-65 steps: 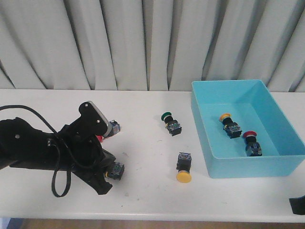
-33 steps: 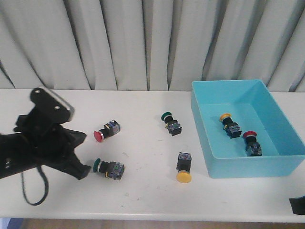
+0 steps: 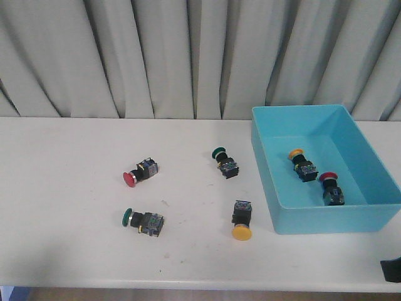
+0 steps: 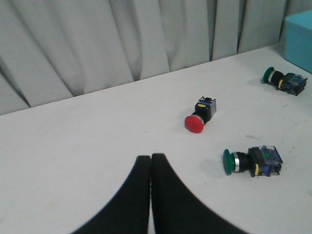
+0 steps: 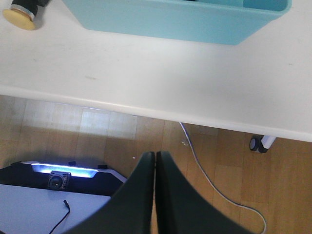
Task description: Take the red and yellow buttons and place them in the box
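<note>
A red button (image 3: 139,174) (image 4: 199,115) lies on the white table left of centre. A yellow button (image 3: 242,222) (image 5: 24,14) lies just left of the box's front corner. The turquoise box (image 3: 276,188) (image 5: 175,22) stands at the right and holds a yellow button (image 3: 301,163) and a red button (image 3: 330,188). My left gripper (image 4: 150,157) is shut and empty, hovering over bare table short of the red button; the front view does not show it. My right gripper (image 5: 155,154) is shut and empty, off the table's front edge over the floor.
Two green-capped buttons lie on the table, one at centre back (image 3: 224,162) (image 4: 284,80) and one at front left (image 3: 143,221) (image 4: 252,161). A dark piece of the right arm (image 3: 391,269) shows at the front right corner. A grey curtain (image 3: 188,56) hangs behind the table.
The left arm has drawn back to the left and left the front view, uncovering the red button and the front green button. The buttons and the box have not moved.
</note>
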You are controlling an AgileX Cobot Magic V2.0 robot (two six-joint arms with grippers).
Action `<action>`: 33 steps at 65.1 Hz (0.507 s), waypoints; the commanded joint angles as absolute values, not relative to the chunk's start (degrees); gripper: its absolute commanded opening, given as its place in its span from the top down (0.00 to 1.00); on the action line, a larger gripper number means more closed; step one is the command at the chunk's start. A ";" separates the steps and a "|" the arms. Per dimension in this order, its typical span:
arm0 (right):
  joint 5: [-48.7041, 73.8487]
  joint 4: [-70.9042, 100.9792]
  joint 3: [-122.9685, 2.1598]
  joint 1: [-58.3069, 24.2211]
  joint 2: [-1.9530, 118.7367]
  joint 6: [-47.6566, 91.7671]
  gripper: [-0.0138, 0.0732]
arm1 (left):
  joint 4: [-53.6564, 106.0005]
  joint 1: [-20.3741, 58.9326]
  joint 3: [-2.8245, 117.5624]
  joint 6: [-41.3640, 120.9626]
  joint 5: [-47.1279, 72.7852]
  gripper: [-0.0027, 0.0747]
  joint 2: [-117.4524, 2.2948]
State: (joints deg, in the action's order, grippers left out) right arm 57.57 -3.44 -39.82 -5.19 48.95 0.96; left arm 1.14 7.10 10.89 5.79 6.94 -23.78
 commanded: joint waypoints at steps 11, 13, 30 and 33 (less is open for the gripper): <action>55.58 -4.00 -41.18 -5.06 48.43 1.16 0.85 | 0.65 3.30 1.44 0.31 2.48 0.98 -6.74; 55.58 -4.00 -41.18 -5.06 48.43 1.16 0.85 | 0.00 3.14 0.38 -0.32 2.48 0.98 -5.30; 55.66 -4.00 -41.18 -5.06 48.43 1.16 0.85 | 0.00 2.62 -4.35 -2.66 2.95 0.98 1.52; 55.66 -4.00 -41.18 -5.06 48.43 1.16 0.85 | 0.00 2.42 -4.35 -2.66 2.64 0.98 1.52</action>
